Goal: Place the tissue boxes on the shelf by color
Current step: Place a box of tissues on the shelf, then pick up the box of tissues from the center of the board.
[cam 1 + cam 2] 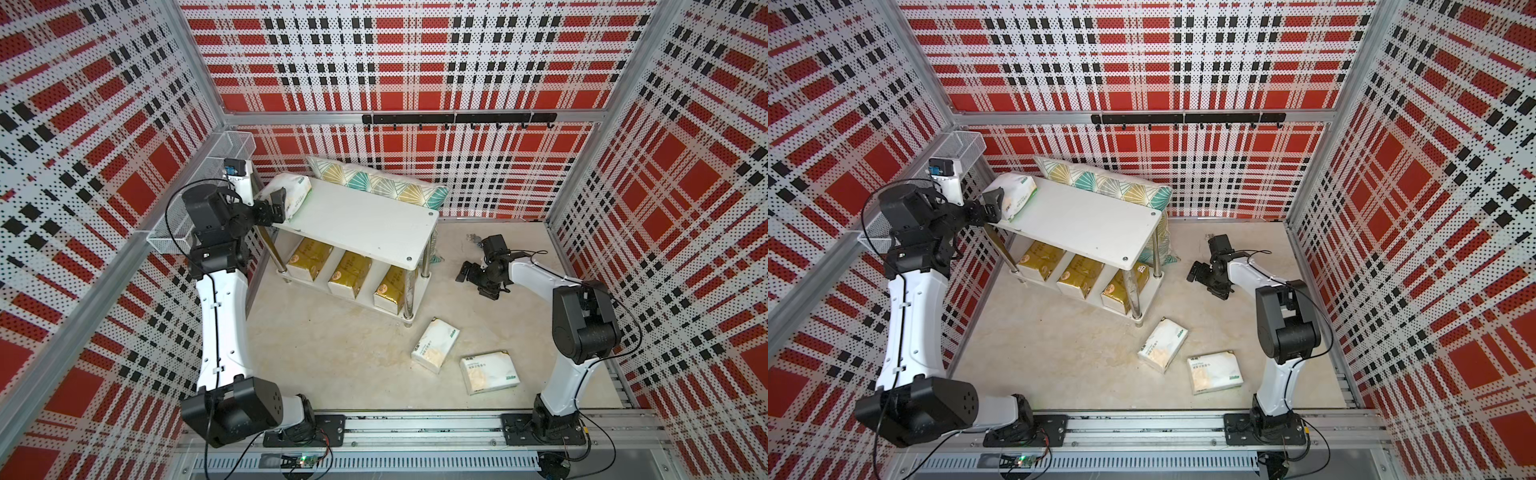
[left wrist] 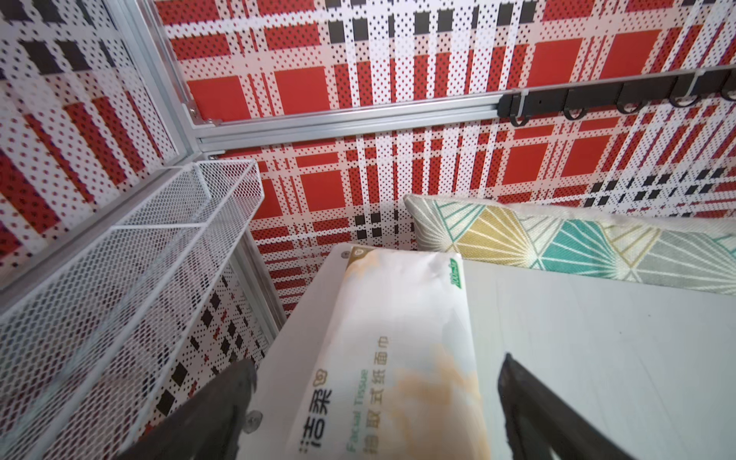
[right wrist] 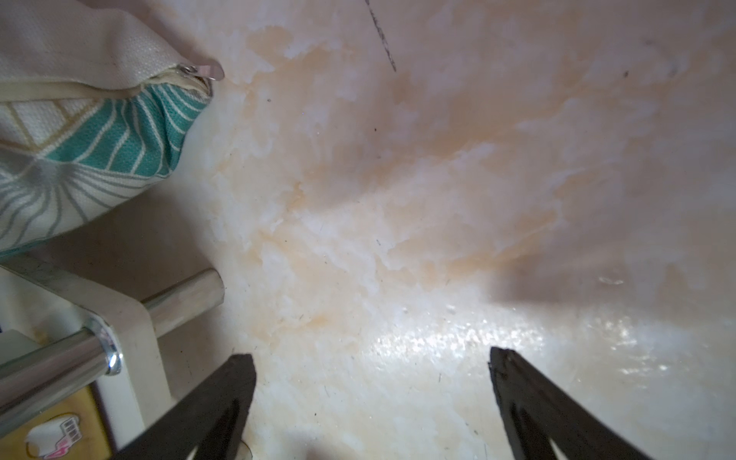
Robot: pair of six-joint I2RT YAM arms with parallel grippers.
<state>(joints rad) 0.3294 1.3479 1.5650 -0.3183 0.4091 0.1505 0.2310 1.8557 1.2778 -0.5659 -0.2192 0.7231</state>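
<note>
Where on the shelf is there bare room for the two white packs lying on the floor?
The top tier is bare from the white pack at the left claw to its other end, pillow behind. Lower tier is crowded: three gold packs.

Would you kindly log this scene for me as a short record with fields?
Lower tier: three gold packs, side by side
Top tier: one white pack at the shelf end nearest the left arm
Floor: two white packs
Left pincer: open, straddling the top-tier pack
Right pincer: open, empty, over bare floor
Behind shelf: patterned pillow
</note>
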